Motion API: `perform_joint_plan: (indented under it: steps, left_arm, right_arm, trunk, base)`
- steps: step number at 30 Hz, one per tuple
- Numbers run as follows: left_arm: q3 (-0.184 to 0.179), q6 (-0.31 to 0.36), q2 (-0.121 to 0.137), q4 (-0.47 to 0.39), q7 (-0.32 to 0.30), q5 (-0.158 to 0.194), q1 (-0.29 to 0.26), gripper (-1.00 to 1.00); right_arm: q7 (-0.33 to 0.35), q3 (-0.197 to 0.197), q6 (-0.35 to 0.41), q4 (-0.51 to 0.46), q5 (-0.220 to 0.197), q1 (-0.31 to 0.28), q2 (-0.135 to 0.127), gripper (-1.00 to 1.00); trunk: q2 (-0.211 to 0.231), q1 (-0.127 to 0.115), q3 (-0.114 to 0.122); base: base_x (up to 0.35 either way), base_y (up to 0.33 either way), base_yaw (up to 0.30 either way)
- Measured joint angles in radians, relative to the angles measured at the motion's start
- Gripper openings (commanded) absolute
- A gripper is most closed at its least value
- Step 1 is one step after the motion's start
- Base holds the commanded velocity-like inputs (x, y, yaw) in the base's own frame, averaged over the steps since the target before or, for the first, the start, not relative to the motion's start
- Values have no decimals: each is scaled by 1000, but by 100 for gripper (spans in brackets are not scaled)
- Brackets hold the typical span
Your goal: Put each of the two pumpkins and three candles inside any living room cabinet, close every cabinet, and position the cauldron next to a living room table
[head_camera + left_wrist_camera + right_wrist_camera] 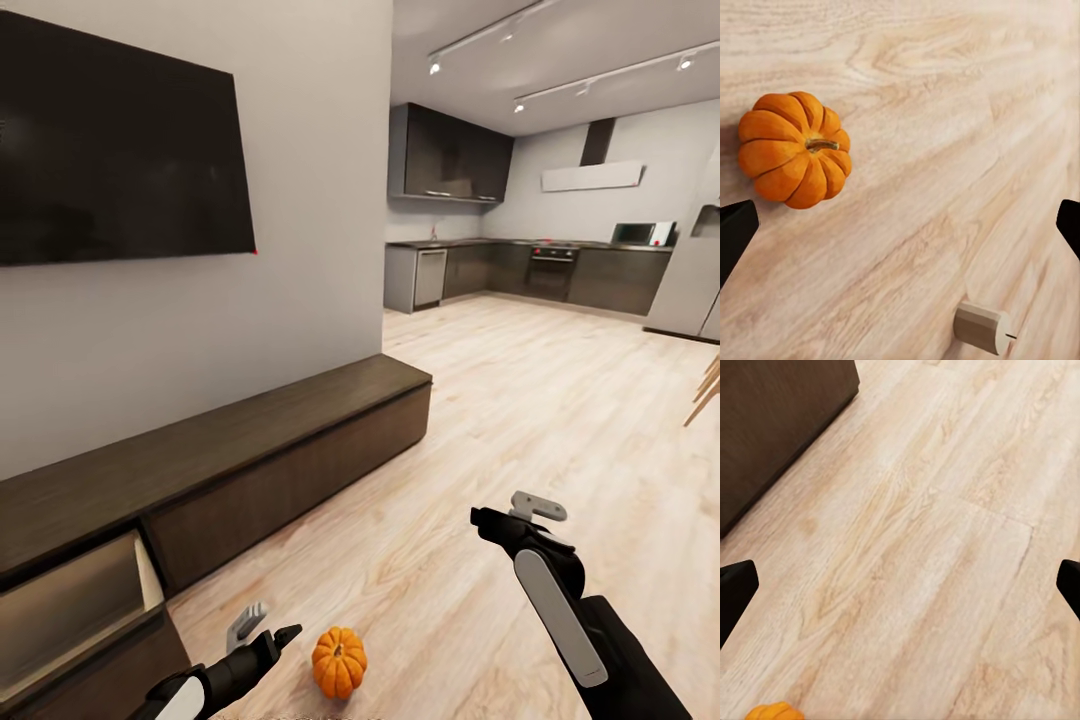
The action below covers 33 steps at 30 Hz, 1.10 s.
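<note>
Both jaws stand apart and empty. Head view: left gripper hangs low just beside 1 pumpkin on the floor; right gripper hovers well apart. The cabinet runs along the wall, 1 drawer open. Left wrist view: pumpkin upright, 1 candle lying on its side nearby. Right wrist view: bare floor, cabinet corner, pumpkin edge.

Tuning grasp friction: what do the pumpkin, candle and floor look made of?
Pumpkin: smooth, slightly glossy orange rind, ribbed, with a dry brown stem.
Candle: matte beige, wax-like, faceted sides, thin dark wick.
Floor: pale wood planks, visible grain and seams, satin finish; possibly laminate.
</note>
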Motion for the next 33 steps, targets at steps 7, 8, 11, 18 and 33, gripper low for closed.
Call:
perform_joint_plan:
  steps: [7, 8, 11, 18, 33]
  left_arm:
    - [0, 0, 0, 0, 0, 0, 0, 100]
    - [0, 0, -1, 0, 0, 0, 0, 100]
    - [0, 0, -1, 0, 0, 0, 0, 100]
    - [0, 0, -2, 0, 0, -2, 0, 100]
    - [0, -1, -2, 0, 0, -3, 0, 100]
  right_arm:
    - [0, 0, 0, -1, 0, 0, 1, 100]
    - [0, 0, 0, -1, 0, 0, 1, 100]
    - [0, 0, 0, -1, 0, 0, 1, 100]
    - [1, -1, 1, -2, 0, 0, 2, 100]
    - [2, -3, 1, -29, -2, 0, 4, 100]
  trunk:
    - [0, 0, -9]
    - [0, 0, -9]
    - [-7, 4, -13]
    - [-56, 31, -35]
    - [-114, 65, -87]
  base:
    - [1, 0, 59]
    - [0, 0, 12]
    - [0, 0, 5]
    - [0, 0, 0]
    - [0, 0, 0]
